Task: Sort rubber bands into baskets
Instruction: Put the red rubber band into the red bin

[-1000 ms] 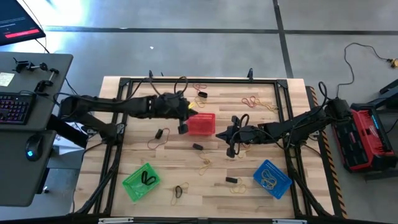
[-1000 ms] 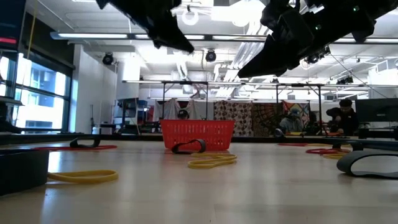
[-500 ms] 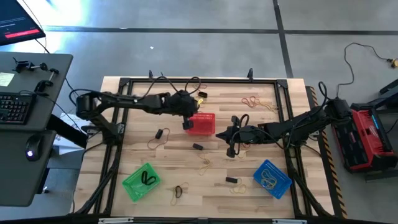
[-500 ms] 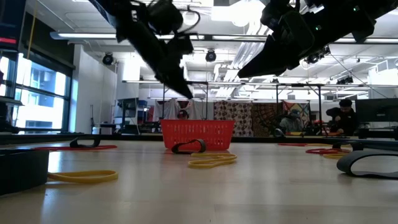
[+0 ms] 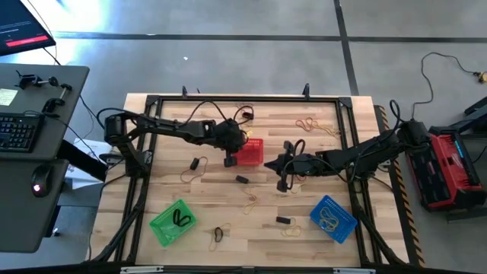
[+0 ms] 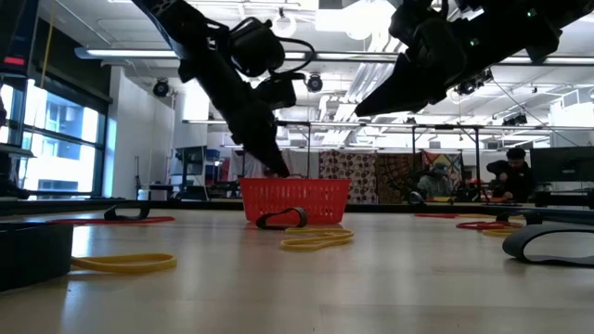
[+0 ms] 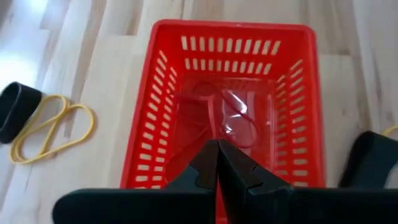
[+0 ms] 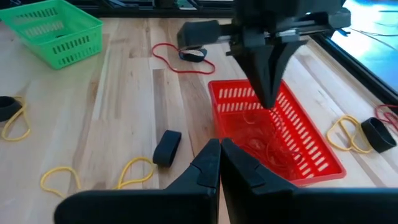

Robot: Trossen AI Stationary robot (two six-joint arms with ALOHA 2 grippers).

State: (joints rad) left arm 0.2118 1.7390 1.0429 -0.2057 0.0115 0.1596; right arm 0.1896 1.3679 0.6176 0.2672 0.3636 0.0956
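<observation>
The red basket [image 7: 233,106] sits near the middle of the counter [image 5: 319,190], and thin reddish rubber bands [image 7: 233,118] lie loose on its floor — red ones go in the red one, it seems. The left tool [image 7: 217,163] hangs right over this basket, tip pointing down inside the rim. Its 2 fingers are pressed together, and I cannot see a band between them. My guess is that it is here to drop a red band in, or has just let one go.

The right tool [image 8: 220,160] hovers just beside the red basket, above the counter, fingers pressed together too, holding nothing I can see. It looks like it is waiting its turn.

Farther out, the green basket [image 5: 172,221] holds a black band, and the blue basket [image 5: 332,218] holds yellow ones. Many bands are left on the counter — a yellow band [image 7: 53,127] and a black band [image 8: 166,147] lie near the red basket — so the sorting is only partly done.
</observation>
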